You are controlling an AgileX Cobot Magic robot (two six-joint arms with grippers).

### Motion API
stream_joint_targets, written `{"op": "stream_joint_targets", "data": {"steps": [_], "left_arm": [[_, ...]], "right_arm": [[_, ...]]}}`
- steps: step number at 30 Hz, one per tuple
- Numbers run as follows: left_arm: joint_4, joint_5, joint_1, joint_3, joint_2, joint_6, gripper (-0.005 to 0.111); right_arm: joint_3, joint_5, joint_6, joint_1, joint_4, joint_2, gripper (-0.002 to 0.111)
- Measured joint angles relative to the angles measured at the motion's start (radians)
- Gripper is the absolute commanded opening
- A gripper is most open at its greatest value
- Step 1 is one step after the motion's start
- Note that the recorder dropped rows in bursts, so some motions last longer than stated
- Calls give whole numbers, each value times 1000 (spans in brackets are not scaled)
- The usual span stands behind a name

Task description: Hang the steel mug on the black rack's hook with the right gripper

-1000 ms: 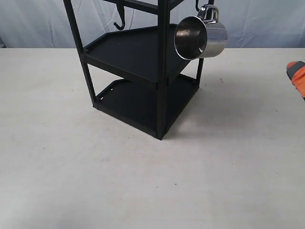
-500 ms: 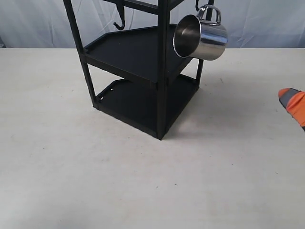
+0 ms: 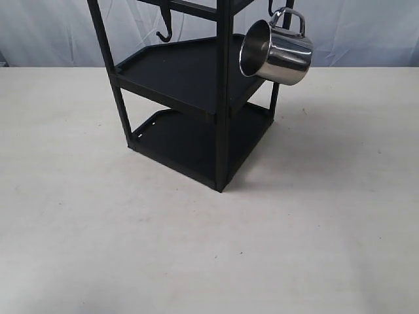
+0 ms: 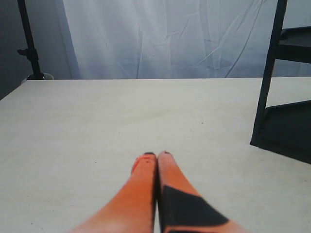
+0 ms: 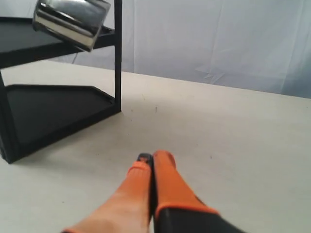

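The steel mug (image 3: 275,51) hangs by its looped handle from a small black hook (image 3: 271,9) at the top right of the black rack (image 3: 222,98), tilted with its mouth toward the rack post. In the right wrist view the mug (image 5: 72,20) shows at the upper corner beside the rack (image 5: 48,111). My right gripper (image 5: 152,156) is shut and empty over the bare table, well away from the mug. It is out of the exterior view. My left gripper (image 4: 156,155) is shut and empty too, with a rack post (image 4: 269,73) off to one side.
A second, J-shaped hook (image 3: 165,27) hangs from the rack's top bar on the left. The pale table (image 3: 196,248) spreads around the rack. A white curtain (image 3: 353,33) closes the back. A dark stand (image 4: 29,43) is beyond the table's far corner.
My right gripper's orange tip slid down the right edge of the exterior view and has left it. The hanging mug has swung slightly on the hook.
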Motion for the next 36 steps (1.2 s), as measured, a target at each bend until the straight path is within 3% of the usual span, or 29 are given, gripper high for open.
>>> {"op": "stream_joint_targets", "data": {"steps": [36], "left_arm": [[0,0,0,0,0,0,0]], "right_arm": [[51,1,-1,0,-18,-2,0]]}}
